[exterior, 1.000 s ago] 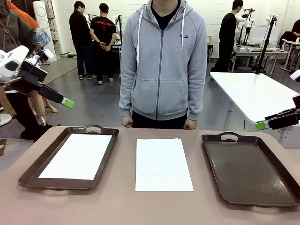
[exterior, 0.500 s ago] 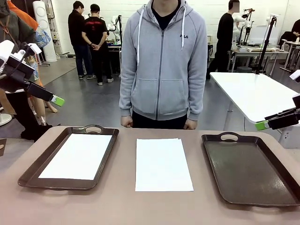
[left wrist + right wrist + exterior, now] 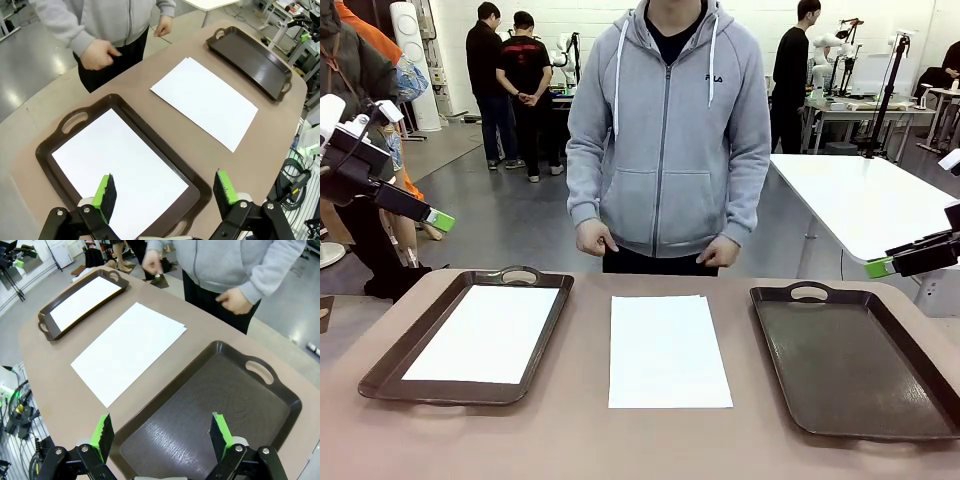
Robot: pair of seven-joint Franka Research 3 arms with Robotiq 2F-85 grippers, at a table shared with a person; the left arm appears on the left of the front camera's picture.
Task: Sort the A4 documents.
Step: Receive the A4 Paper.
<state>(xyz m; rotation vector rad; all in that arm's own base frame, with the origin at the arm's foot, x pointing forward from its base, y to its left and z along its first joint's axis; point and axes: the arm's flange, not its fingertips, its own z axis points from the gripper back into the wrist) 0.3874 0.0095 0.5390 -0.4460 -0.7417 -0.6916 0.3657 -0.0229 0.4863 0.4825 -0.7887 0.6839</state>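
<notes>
Front view: thin white A4 paper sheet [image 3: 670, 352] lies long-axis toward the person [image 3: 668, 130], between the dark brown plastic trays [image 3: 382, 380], pretty much equidistant from left tool [image 3: 438, 217] and right tool [image 3: 878, 267], both wide open and empty

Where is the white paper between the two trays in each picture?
Front view: the paper lies in the middle, left of the empty tray.
Left wrist view: the paper is right of centre, slanting.
Right wrist view: the paper is left of centre, slanting.
Shared landmark: the empty tray, upper right in the left wrist view, lower right in the right wrist view.
</notes>
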